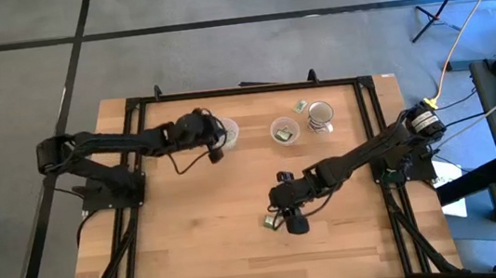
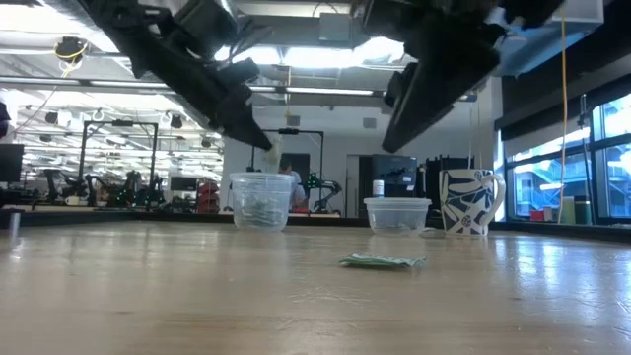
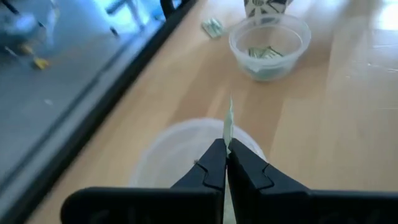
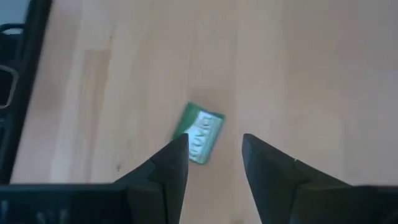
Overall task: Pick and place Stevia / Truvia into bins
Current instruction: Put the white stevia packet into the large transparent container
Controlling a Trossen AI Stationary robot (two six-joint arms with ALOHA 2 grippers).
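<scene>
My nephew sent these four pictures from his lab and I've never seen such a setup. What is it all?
Two robot arms work at a wooden table. One picture looks down from above, one level across the tabletop, and one from each arm's wrist. The left pincer is shut on a sachet above a clear cup. The right pincer hangs open over a green sachet on the table. A second cup holds sachets; a patterned mug stands beside it, with another sachet nearby.
</scene>
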